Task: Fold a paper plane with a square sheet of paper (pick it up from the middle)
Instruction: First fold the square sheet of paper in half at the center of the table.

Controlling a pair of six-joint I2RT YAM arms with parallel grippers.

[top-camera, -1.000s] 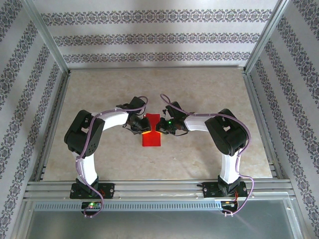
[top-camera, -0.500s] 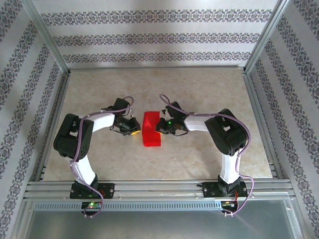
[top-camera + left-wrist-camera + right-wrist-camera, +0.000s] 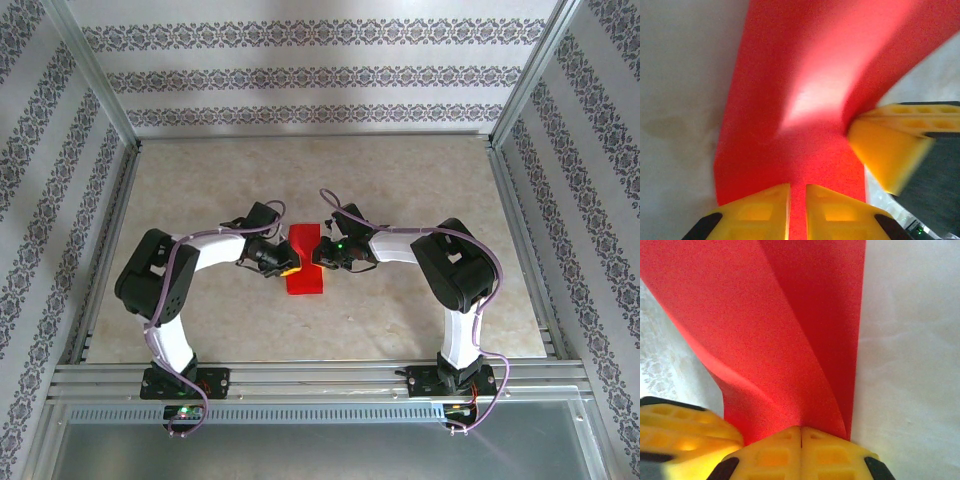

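The square sheet of paper (image 3: 305, 268) is bright red and folded into a narrow strip at the table's middle, its far end lifted and curled. My right gripper (image 3: 319, 255) is shut on the strip's right edge; in the right wrist view its pads (image 3: 801, 429) meet on the paper (image 3: 790, 315), which rises in a twisted flap. My left gripper (image 3: 284, 262) sits at the strip's left edge. In the left wrist view its fingertips (image 3: 798, 186) stand a narrow slit apart over the paper (image 3: 805, 75), gripping nothing. One right-gripper finger (image 3: 890, 150) shows beside the fold.
The beige tabletop (image 3: 400, 180) is bounded by metal frame rails (image 3: 300, 375) along the near edge and patterned walls (image 3: 300, 75) on three sides. Both arm bases stand at the near rail.
The left gripper drew back to the left off the paper, then returned to its left edge. The right gripper stayed shut on the strip, whose far end now curls up more.
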